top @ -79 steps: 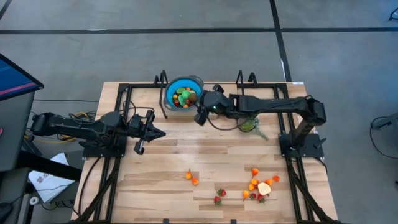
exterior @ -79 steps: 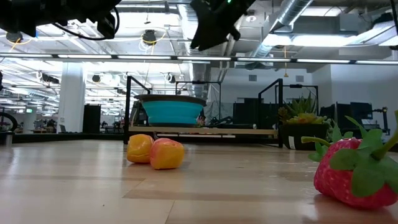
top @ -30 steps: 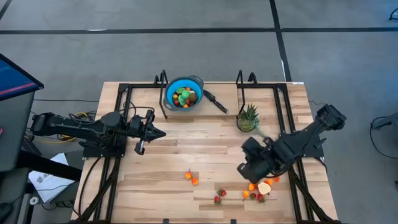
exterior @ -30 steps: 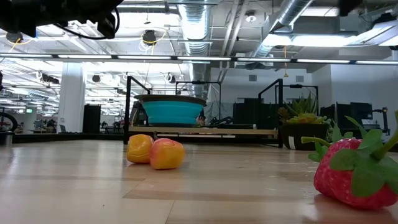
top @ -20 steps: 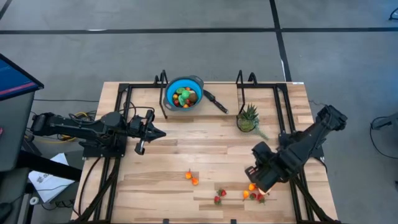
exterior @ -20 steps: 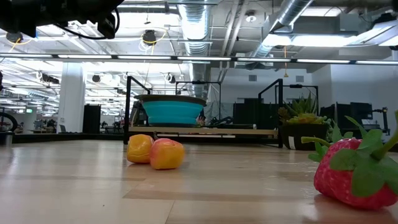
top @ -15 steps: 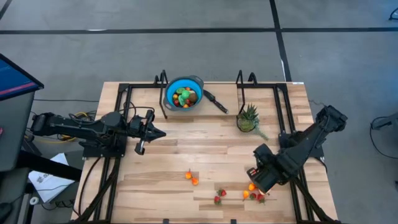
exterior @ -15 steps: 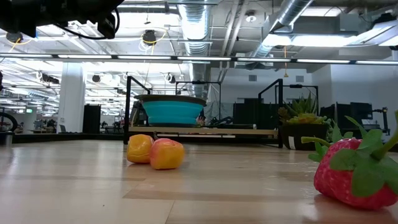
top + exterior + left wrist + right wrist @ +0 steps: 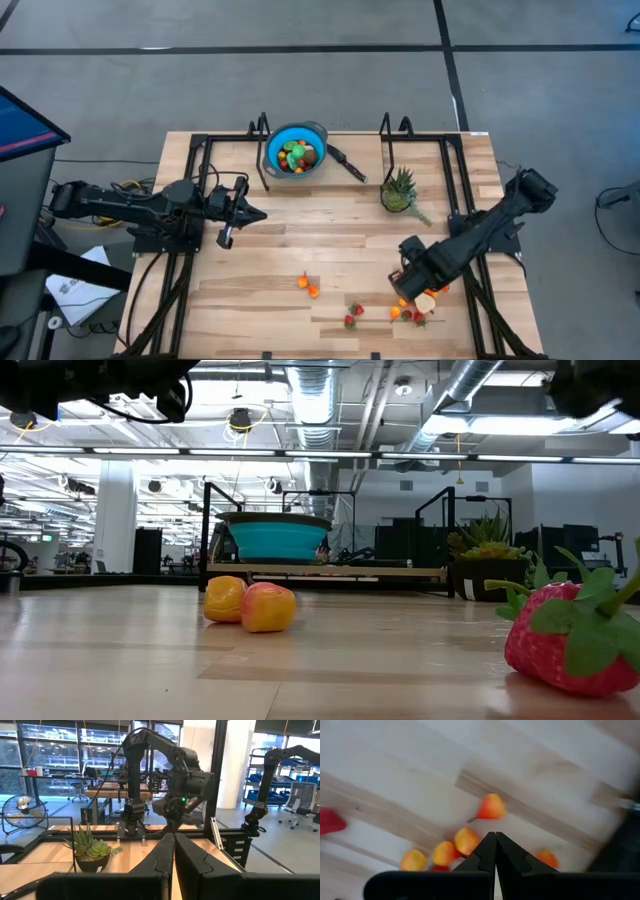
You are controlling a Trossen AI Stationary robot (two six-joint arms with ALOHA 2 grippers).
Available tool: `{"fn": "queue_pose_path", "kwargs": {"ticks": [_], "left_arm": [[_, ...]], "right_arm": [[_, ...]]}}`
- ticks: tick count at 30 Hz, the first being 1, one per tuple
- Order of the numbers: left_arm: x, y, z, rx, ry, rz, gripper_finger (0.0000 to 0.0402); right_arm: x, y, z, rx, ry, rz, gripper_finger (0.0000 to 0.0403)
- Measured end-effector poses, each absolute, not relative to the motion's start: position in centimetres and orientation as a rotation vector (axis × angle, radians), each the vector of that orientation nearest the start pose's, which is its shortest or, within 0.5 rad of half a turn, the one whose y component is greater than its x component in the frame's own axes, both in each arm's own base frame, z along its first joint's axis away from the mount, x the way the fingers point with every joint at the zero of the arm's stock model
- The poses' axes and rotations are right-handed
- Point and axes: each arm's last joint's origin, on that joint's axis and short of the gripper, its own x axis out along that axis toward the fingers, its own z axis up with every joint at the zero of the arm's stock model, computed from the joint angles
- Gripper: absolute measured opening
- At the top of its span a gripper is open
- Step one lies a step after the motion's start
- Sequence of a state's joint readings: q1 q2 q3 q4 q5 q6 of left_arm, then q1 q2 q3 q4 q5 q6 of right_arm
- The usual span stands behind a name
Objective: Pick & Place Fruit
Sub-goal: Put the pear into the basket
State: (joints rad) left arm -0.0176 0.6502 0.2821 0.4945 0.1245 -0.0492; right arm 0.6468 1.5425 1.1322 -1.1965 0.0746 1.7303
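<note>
The right end effector [image 9: 403, 290], fingers pressed together and empty, hangs over the fruit [image 9: 412, 303] scattered near the surface's [image 9: 300, 240] front right corner. The left end effector [image 9: 262, 213], also closed and empty, waits by the left edge.

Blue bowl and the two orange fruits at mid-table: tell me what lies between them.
Nothing: in the high view, only bare wooden table separates the blue bowl from the two orange fruits.

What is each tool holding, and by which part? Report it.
Nothing is held. The right tool is shut and empty above the loose fruit; the left tool is shut and empty at the table's left side.
</note>
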Motion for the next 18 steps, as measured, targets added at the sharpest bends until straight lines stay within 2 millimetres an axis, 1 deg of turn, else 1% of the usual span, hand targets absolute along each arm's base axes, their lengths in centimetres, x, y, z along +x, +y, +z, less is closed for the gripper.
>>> {"fn": "queue_pose_path", "kwargs": {"ticks": [5,9,13,15,18], "left_arm": [[15.6,-0.6,24.3,-0.043,-0.122,-0.145,0.0008],[15.6,-0.6,24.3,-0.042,-0.122,-0.145,0.0008],[15.6,-0.6,24.3,-0.043,-0.122,-0.145,0.0008],[15.6,-0.6,24.3,-0.043,-0.122,-0.145,0.0008],[15.6,-0.6,24.3,-0.043,-0.122,-0.145,0.0008]], "right_arm": [[20.9,15.2,20.9,0.788,1.34,-0.82,0.0],[20.6,14.8,20.2,0.763,1.356,-0.829,0.0],[19.9,14.1,20.0,0.779,1.37,-0.783,0.0],[19.4,13.5,19.8,0.778,1.372,-0.782,0.0],[18.7,12.5,20.1,0.82,1.347,-0.764,0.0]]}}
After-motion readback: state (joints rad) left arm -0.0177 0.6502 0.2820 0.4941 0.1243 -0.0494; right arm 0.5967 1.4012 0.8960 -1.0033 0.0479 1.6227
